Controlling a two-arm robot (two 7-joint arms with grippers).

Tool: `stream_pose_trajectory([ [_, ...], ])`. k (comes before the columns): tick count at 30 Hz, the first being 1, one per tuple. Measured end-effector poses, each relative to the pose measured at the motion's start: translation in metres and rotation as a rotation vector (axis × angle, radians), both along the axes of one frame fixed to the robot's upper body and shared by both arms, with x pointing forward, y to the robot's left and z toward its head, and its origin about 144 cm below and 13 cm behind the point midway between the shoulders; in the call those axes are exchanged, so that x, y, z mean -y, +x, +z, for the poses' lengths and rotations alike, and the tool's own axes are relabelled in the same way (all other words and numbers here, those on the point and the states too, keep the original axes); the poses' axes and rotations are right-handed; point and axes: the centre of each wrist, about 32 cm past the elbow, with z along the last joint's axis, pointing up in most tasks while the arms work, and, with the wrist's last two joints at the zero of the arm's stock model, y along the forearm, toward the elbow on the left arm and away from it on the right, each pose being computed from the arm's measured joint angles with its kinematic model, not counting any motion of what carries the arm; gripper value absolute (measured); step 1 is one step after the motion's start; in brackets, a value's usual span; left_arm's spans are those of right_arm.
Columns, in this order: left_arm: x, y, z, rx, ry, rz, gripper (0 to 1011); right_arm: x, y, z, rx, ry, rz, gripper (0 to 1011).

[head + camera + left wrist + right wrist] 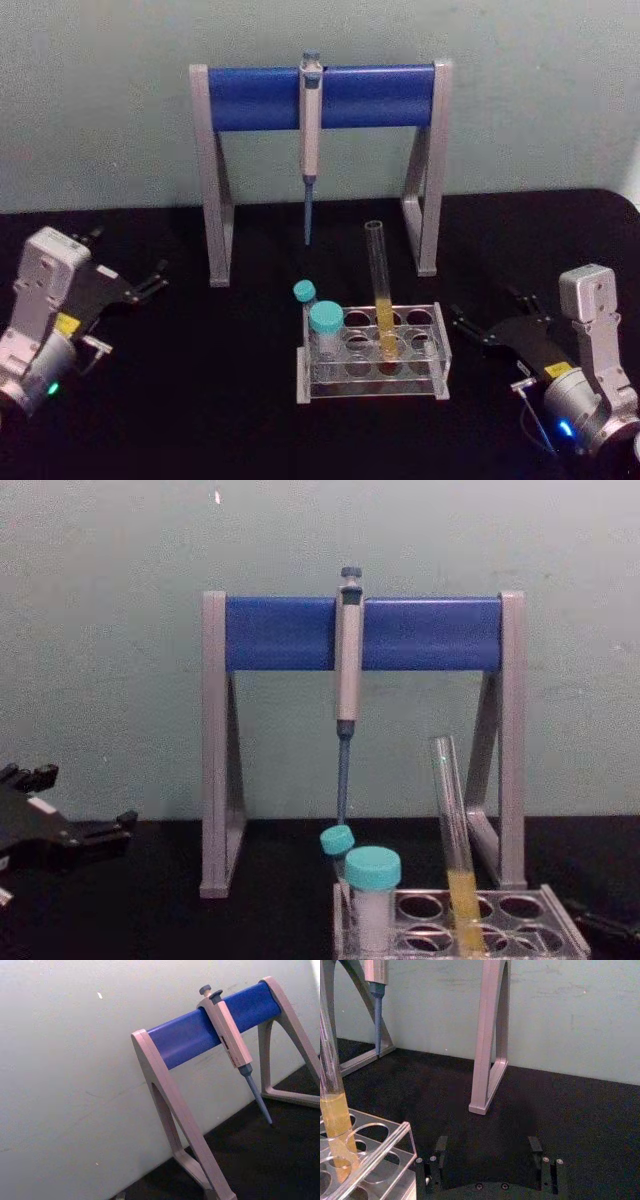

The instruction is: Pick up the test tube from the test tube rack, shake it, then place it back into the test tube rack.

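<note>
Head view, nearer arm: right gripper (478,325), fingers apart and empty, just beside the low clear plastic test tube rack (440,345); left gripper (150,280), fingers apart, parked well away.
Direction: tube lies toward the robot's left of the right gripper.
Long axis: near upright, leaning slightly.
Tall slender clear glass test tube (380,290): capless, yellow-orange liquid low down, seated in a rack hole, beside two teal-capped vials (326,325).

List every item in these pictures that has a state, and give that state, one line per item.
Test tube: uncapped, part-filled with yellow liquid, leaning in the rack.
Rack: holding the tube and two vials.
Vials: capped in teal.
Pipette: hanging on its stand.
Left gripper: open, empty.
Right gripper: open, empty.
</note>
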Motion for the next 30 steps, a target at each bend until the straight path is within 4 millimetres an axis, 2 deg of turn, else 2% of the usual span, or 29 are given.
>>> stream_pose_trajectory([
  [30, 0.0000, 0.0000, 0.0000, 0.000, 0.000, 0.000, 1010, 0.0000, 0.0000, 0.0002, 0.001, 0.001, 0.000, 1000],
])
